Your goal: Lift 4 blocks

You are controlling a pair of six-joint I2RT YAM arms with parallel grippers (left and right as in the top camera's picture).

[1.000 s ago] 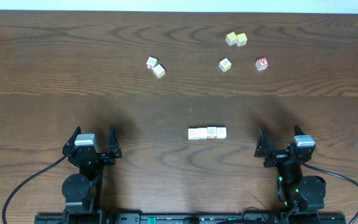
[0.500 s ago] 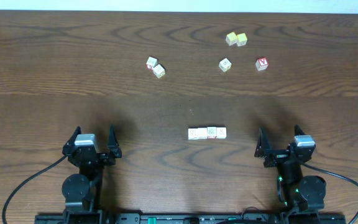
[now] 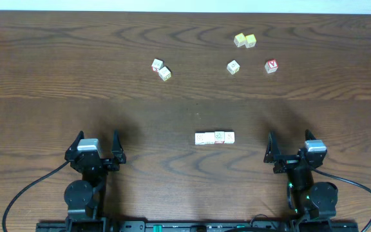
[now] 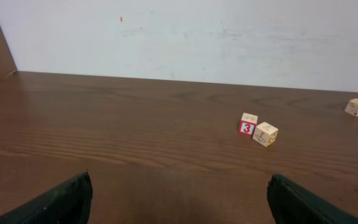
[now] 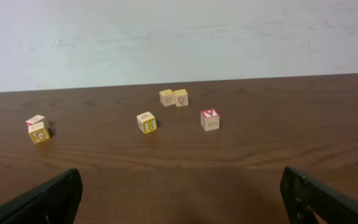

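Your four blocks (image 3: 214, 137) sit in a tight left-to-right row, touching side to side, on the counter (image 3: 185, 187) near its middle, between the two arms. The left gripper (image 3: 97, 136) and right gripper (image 3: 290, 138) are both spread wide, holding nothing, well apart from the row. The cubes look light, rigid and smooth-faced, so they probably won't crush but could slip or buckle out of line. Press squarely on the row's two end faces, low and level.
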